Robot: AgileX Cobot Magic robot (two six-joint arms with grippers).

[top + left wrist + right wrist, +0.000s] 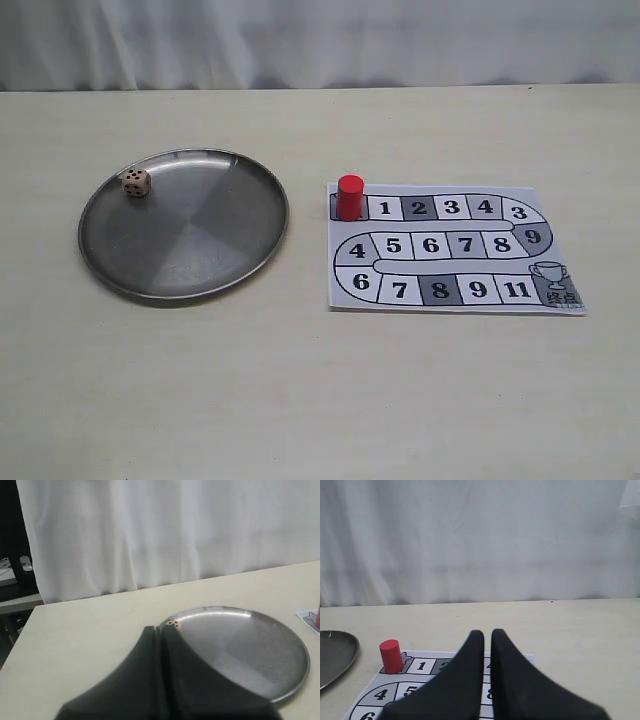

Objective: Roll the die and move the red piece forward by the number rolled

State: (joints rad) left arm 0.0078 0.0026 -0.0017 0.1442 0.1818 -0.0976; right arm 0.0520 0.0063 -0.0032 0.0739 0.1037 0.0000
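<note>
Exterior view: the die [136, 182] lies in the steel plate [200, 255] near the desk's left edge. The red piece [349, 197] stands on the game board's [440, 266] start square. The left gripper [159, 629] and right gripper [487, 632] are closed and empty. Open the left fingers, then descend squarely over the die, clear of the rim.

a white curtain [320, 40] behind a pale, perhaps wooden table [320, 400].

The die [136, 182] lay inside a round metal plate [190, 245], close to its far left rim. Just right of the plate, a paper game board [452, 262] lay flat on the pale table [300, 400]. The red piece [349, 197] stood upright beside square 1.
</note>
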